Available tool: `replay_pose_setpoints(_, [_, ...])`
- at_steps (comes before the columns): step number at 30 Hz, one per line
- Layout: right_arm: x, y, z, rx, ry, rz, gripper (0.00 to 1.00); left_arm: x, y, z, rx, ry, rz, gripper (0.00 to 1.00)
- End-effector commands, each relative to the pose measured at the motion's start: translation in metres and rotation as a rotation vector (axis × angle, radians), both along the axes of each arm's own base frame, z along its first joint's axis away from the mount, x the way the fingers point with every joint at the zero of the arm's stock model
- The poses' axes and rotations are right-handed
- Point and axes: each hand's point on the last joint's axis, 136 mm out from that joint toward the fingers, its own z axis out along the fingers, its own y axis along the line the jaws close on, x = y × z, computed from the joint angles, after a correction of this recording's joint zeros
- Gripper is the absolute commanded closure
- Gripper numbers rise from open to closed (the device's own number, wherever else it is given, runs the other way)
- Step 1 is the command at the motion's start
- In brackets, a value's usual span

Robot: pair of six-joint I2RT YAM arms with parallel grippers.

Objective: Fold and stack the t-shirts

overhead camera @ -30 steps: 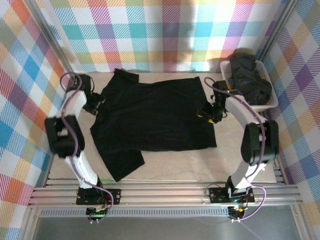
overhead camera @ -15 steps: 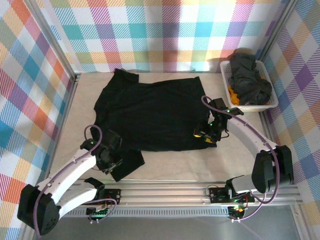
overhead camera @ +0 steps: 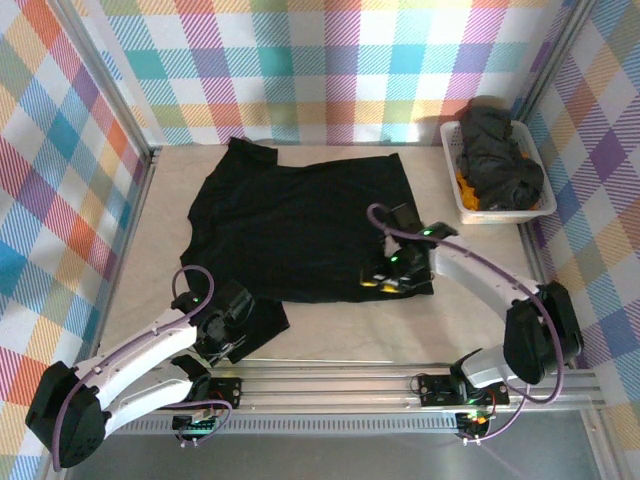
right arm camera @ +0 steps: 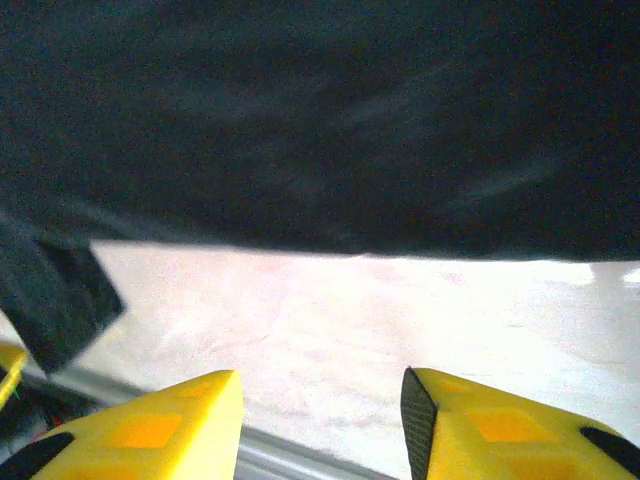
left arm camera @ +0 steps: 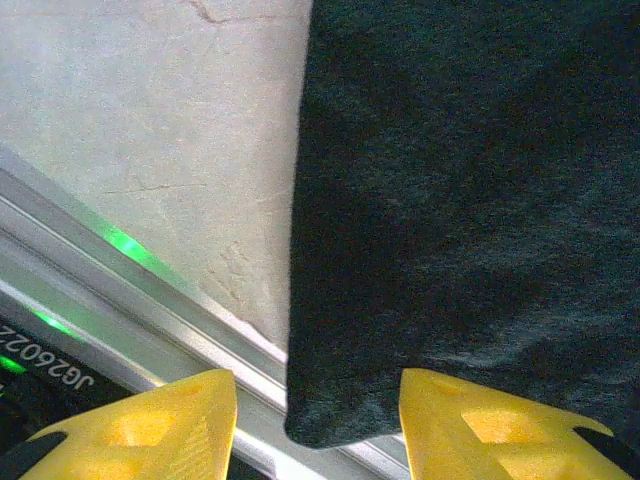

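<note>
One black t-shirt lies spread flat on the table, a sleeve pointing to the near left. My left gripper is low over that sleeve. In the left wrist view the sleeve's corner lies between the yellow fingers of the open left gripper, which do not grip it. My right gripper hovers at the shirt's near hem. In the right wrist view the right gripper is open over bare table, just short of the hem. More dark t-shirts are heaped in the basket.
The white plastic basket stands at the back right, with a small orange item inside. An aluminium rail runs along the table's near edge, right by the sleeve corner. Checked walls close the left, back and right sides.
My left arm has swung from the far left side down to the near-left sleeve. My right gripper has moved from the shirt's right edge leftwards and nearer, to the near hem.
</note>
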Motion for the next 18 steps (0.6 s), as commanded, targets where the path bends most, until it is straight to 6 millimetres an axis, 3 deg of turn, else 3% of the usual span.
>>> replay_pose_setpoints(1, [-0.007,0.017,-0.011,-0.005,-0.001,-0.023,0.53,0.001,-0.002,0.001,0.003,-0.002,0.012,0.52])
replay_pose_setpoints(8, [0.001,-0.017,-0.015,-0.056,-0.009,-0.122,0.51,-0.015,0.012,-0.003,0.035,0.027,0.016,0.53])
replay_pose_setpoints(12, [0.007,-0.027,-0.011,-0.062,-0.017,-0.148,0.51,-0.016,0.002,-0.017,-0.012,0.049,0.018,0.53])
replay_pose_setpoints(18, [0.009,-0.046,-0.014,-0.084,0.001,-0.205,0.51,-0.003,-0.017,-0.028,-0.067,0.031,0.009,0.54])
